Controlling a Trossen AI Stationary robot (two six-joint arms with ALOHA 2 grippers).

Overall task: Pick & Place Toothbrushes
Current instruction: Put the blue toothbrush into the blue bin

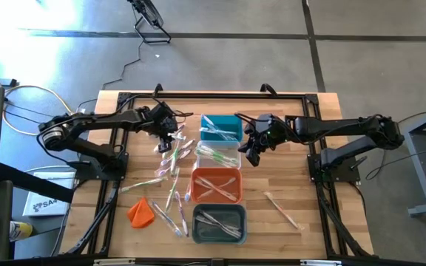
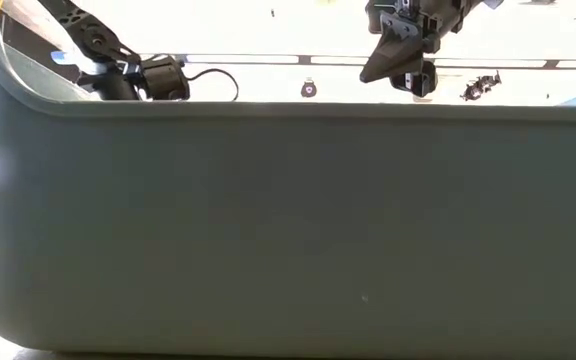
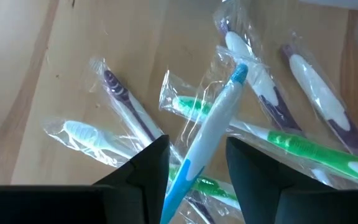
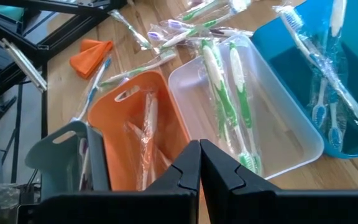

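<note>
The left gripper (image 3: 194, 180) reaches in from the tabletop's left side and hangs over the loose toothbrushes (image 1: 170, 166) beside the bins. Its fingers (image 3: 148, 168) are part open around a blue and white toothbrush (image 3: 213, 124), which stands between them and slants up past their tips. Below it, wrapped purple, green and white brushes lie scattered on the wooden tabletop (image 1: 302, 177).

The right gripper (image 4: 199, 165) stretches in from the right and hovers beside the clear bin (image 4: 291, 140), its fingers pressed together and holding nothing.

Four bins sit in a column. The grey bin (image 1: 219, 224) holds pale brushes, the orange bin (image 1: 217, 185) holds wrapped pinkish brushes, the clear bin holds green and white ones, and the teal bin (image 1: 221, 127) holds blue ones. One toothbrush (image 1: 283, 210) lies alone right of the bins. An orange cloth (image 1: 140, 212) lies left of the grey bin.
</note>
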